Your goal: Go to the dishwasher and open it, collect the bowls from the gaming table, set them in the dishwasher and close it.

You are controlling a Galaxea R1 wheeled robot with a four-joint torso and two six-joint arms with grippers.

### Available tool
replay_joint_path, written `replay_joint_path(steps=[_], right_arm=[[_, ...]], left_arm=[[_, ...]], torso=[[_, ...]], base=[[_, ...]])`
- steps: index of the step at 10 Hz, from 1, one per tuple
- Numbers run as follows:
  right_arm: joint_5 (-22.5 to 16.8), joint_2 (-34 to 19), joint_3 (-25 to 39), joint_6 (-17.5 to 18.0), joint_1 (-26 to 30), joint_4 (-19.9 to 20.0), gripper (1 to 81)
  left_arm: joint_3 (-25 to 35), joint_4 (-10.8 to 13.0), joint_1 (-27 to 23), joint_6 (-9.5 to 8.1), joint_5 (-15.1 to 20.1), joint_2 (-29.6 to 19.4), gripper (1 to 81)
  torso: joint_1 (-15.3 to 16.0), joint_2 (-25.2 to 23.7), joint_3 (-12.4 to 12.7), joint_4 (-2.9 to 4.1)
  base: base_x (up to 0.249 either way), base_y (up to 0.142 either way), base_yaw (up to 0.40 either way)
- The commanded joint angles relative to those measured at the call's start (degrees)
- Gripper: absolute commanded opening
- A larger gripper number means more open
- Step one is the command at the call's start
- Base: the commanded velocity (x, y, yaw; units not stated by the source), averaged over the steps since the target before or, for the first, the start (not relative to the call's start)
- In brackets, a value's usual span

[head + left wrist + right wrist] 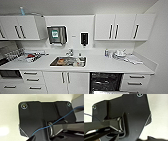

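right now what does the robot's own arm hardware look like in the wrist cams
Both wrist views show matte black hardware: a wide plate with shiny round fittings at its corners, and a jointed bar ending in a metallic ring. A thin blue cable curves across the left wrist's plate; the right one has a thin dark wire near its edge. The fingers can't be made out.
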Motion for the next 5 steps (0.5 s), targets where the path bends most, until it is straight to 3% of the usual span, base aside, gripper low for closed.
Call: replay_joint_path(steps=[1,2,5], right_arm=[[-3.4,-0.2,0.1,-0.4,2.8,-0.5,81.1],[-2.8,-0.3,0.3,-0.4,2.6,-0.3,81.1],[-2.4,-2.7,6.0,-0.4,1.8,-0.6,81.1]], left_arm=[[0.2,4.2,-1.7,0.39,-0.4,-0.4,81.1],[0.4,5.8,-1.5,0.39,-1.5,-0.8,81.1],[2.1,6.0,-0.7,0.39,-2.6,-2.0,81.1]], torso=[[0.0,0.0,0.0,0.0],[0.0,0.0,0.0,0.0],[0.0,0.0,0.0,0.0]], base=[[0.0,0.0,0.353],[0.0,0.0,0.353],[0.0,0.0,0.354]])
